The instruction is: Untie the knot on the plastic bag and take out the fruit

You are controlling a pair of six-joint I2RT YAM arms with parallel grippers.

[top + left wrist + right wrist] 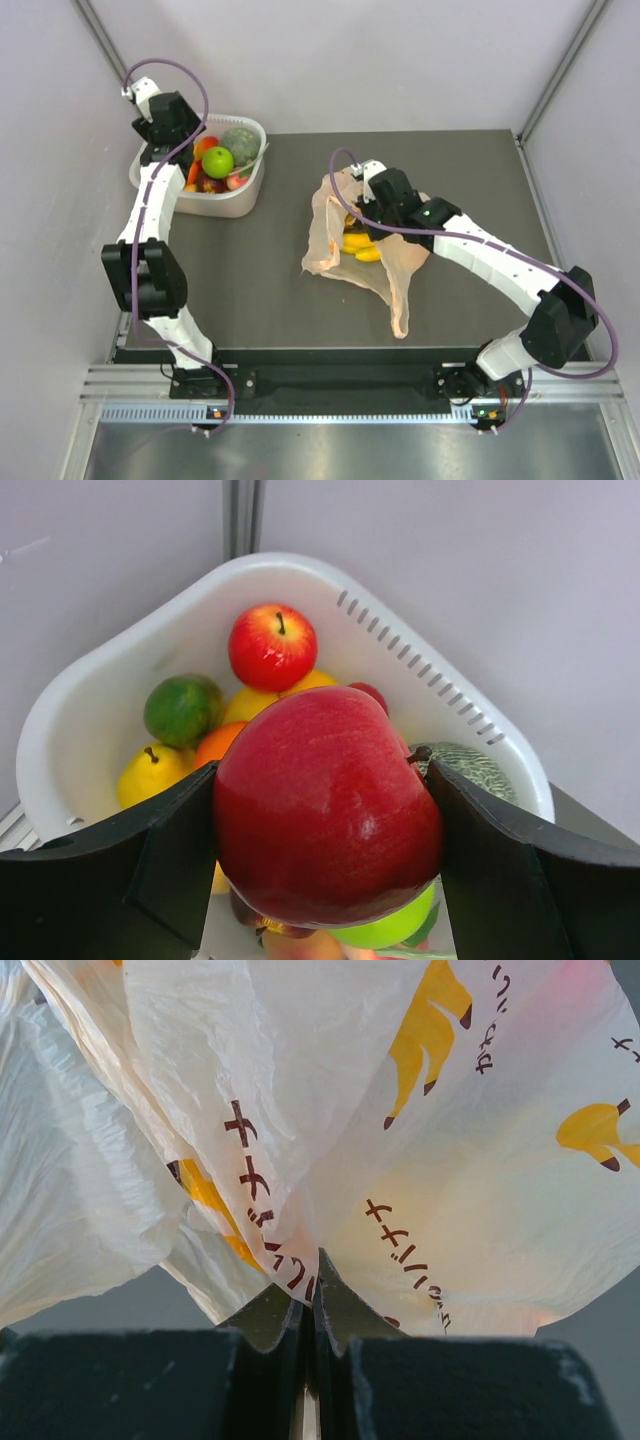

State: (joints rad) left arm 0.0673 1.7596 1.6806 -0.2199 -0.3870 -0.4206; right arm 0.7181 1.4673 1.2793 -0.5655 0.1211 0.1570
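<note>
- The left gripper (330, 855) is clenched on a red apple (325, 800), one finger on each flank so the round skin cannot roll out
- It holds the apple above the tub (440, 640) at the table's far left, which suggests it is about to drop it among the fruit lying there: another red apple, a dark green piece, yellow and orange ones, a melon (475, 765)
- The right gripper (312, 1295) is pinched tight on a fold of the bag (400, 1110), jaws meeting with film between them; the grip probably lifts the film to keep the mouth open
- The bag lies mid-table, right of the tub and well apart from it, slumped and crumpled, one loop (398, 300) trailing toward the near edge
- Its film is thin, translucent and peach-white, printed with yellow bananas and brown marks
- Yellow fruit (360, 245) shows inside it, just beside the right gripper, so the emptying looks unfinished
- No knot can be made out; the bag seems untied
</note>
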